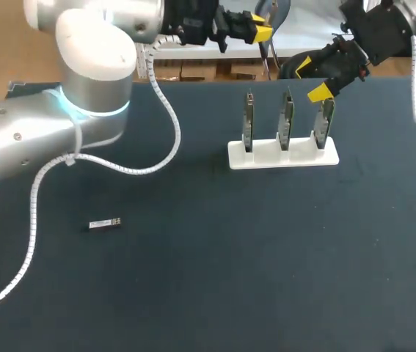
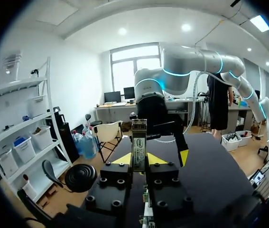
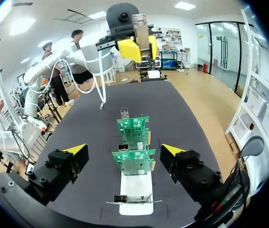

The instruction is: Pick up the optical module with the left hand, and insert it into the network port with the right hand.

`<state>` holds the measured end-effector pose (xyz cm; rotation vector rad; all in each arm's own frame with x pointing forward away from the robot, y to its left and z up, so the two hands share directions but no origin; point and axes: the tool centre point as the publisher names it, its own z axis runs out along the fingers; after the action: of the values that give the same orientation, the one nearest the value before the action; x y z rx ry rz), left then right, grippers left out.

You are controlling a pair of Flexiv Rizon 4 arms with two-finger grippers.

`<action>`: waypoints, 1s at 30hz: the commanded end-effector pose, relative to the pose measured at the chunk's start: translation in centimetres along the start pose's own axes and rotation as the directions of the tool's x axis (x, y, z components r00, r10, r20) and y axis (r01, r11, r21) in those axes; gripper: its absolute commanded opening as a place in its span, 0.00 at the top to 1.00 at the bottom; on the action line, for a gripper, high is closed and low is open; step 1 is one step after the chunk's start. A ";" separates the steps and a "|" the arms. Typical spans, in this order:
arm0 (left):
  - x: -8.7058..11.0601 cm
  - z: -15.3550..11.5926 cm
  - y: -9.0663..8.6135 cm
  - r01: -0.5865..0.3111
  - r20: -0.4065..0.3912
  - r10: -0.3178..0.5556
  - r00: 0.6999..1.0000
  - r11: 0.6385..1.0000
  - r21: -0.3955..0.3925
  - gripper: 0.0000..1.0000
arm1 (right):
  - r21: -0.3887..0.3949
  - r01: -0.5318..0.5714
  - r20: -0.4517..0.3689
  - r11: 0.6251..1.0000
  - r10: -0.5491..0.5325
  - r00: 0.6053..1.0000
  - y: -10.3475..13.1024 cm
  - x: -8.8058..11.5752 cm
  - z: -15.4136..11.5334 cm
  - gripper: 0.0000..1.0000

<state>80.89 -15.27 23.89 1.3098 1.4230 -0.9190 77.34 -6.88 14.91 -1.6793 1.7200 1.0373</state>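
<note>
Head view: the left gripper (image 1: 260, 27) hangs at 12 o'clock past the table's far edge. The right gripper (image 1: 311, 79) is at 1 o'clock, jaws apart, by the right end of the white stand (image 1: 281, 157) holding three green circuit boards (image 1: 286, 117). A spare module (image 1: 105, 224) lies at 8 o'clock.

Left wrist view: the jaws are clamped on an upright optical module (image 2: 139, 137), so the pickup looks done.

Right wrist view: the jaws are wide and empty, with the boards at their 12 o'clock. Handover and insertion are left.

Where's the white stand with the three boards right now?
In the head view the white stand sits right of the table's middle toward the far edge, with the right tool by its rightmost board.
</note>
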 end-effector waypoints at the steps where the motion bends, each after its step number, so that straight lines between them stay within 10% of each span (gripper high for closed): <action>1: 0.7 1.6 -0.1 0.003 0.140 -0.008 0.990 0.999 0.037 1.00 | 0.002 0.001 0.000 1.000 -0.001 1.000 0.0 0.0 0.0 0.00; 30: 2.8 5.3 -3.2 0.023 0.152 -0.033 0.988 0.997 0.071 1.00 | 0.002 0.001 0.000 1.000 -0.001 1.000 0.0 0.0 0.0 0.00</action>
<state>79.17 -20.26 19.77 1.2575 1.3054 -1.0807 77.35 -6.88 14.91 -1.6792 1.7200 1.0372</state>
